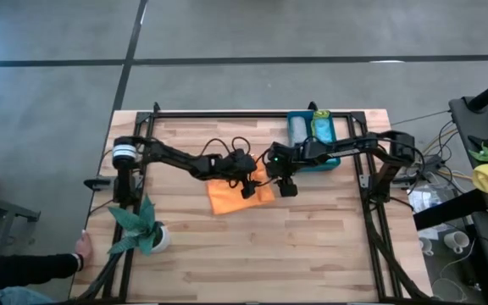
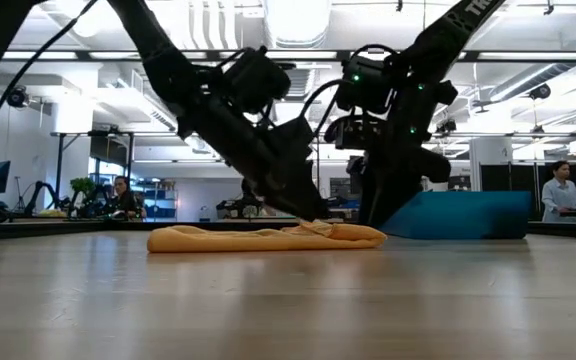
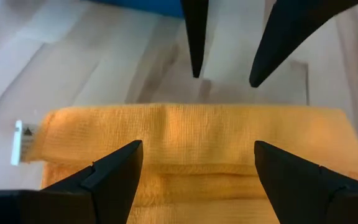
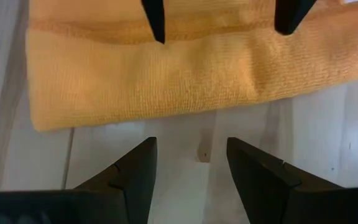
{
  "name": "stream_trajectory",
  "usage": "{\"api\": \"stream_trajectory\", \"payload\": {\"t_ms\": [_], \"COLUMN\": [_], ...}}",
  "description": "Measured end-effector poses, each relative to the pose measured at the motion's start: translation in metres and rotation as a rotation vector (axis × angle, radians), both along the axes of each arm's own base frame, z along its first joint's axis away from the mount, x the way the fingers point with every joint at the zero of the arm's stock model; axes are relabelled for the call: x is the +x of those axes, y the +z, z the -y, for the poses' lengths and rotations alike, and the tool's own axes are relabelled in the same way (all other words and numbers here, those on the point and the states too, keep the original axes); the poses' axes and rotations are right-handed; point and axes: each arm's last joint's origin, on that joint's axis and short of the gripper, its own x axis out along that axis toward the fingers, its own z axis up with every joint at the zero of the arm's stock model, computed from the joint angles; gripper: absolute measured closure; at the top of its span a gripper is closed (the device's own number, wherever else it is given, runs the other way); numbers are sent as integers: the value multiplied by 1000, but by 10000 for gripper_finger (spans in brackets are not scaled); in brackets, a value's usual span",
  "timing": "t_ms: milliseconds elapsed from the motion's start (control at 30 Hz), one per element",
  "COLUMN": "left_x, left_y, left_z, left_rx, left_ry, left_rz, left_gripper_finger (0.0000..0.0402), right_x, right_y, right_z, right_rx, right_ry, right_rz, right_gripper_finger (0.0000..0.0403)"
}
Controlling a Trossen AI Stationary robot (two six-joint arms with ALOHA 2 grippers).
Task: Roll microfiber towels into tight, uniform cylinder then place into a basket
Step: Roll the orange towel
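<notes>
Basket (image 1: 339, 144) holds two rolled towels: one pale blue-grey (image 1: 298, 131), one light blue, with a lime green (image 1: 322, 129) cloth beside them. One orange towel (image 1: 231, 195) lies folded on the table (image 1: 312, 246). Left gripper (image 1: 248, 188) and right gripper (image 1: 287, 187) both spread, empty, either side of its edge.

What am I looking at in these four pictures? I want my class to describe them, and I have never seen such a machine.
Two dark robot arms work at a wooden table. One picture looks straight down, one looks level across the tabletop, and two come from cameras on the wrists. An orange towel lies folded flat mid-table. The left gripper and the right gripper hang over its edge with fingers apart, holding nothing. A teal basket at the far edge already holds cloths. A potted plant stands at a near corner.
</notes>
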Motion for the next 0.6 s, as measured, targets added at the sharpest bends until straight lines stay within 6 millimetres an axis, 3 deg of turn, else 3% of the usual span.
{"api": "stream_trajectory", "payload": {"t_ms": [300,600], "left_x": [1,-10], "left_y": [-4,-16], "left_z": [13,17], "left_rx": [103,150], "left_ry": [-96,-15], "left_rz": [-29,-5], "left_gripper_finger": [110,110], "right_x": [0,1], "right_y": [-3,-10], "right_z": [11,24], "right_rx": [-34,19], "right_ry": [44,65], "right_rz": [27,128], "right_gripper_finger": [211,211]}}
